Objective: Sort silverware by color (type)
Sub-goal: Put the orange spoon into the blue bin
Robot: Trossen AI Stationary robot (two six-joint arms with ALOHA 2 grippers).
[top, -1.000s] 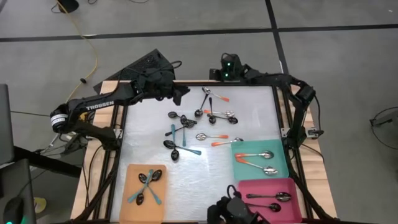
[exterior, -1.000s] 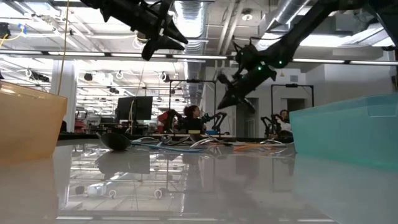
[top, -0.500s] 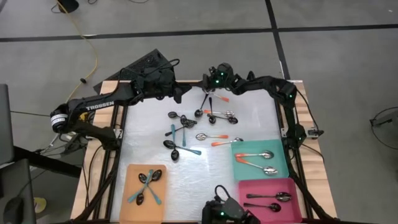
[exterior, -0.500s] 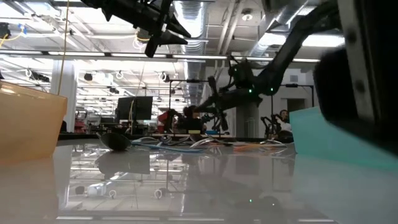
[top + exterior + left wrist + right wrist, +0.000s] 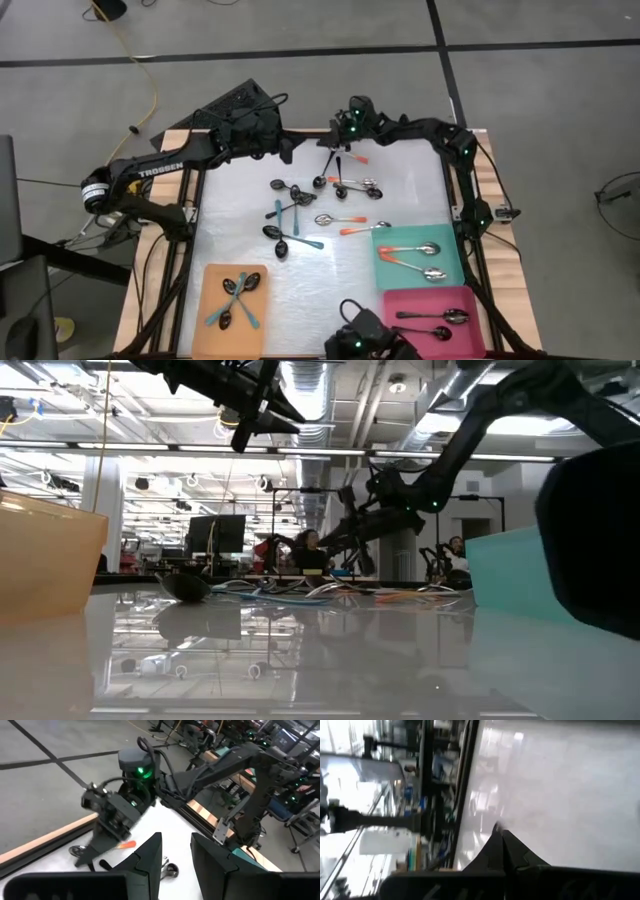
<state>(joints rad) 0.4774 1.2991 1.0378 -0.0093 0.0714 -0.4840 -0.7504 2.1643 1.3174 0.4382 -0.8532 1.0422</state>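
Loose spoons lie flat in the table's middle (image 5: 300, 200), handles teal, orange-red or black. Nearest the far edge are a black-handled spoon (image 5: 325, 170) and an orange-handled one (image 5: 356, 157). My right gripper (image 5: 334, 152) hangs shut just above these two, fingers slanting down; the left wrist view shows it (image 5: 85, 860) beside the orange handle (image 5: 125, 845), and the low view (image 5: 350, 560) shows it clear of the table. My left gripper (image 5: 287, 152) waits open and raised near the far-left corner, its fingers (image 5: 150, 860) apart.
An orange tray (image 5: 212, 275) at the near left holds teal-handled spoons. A teal tray (image 5: 455, 250) at the right holds orange-handled ones, and a pink tray (image 5: 400, 298) at the near right holds black ones. Another robot arm's end moves at the near edge.
My right arm has shifted a little along the far edge toward the table's left and dipped down, ending over the far spoons close to my left gripper. The spoons lie as before.
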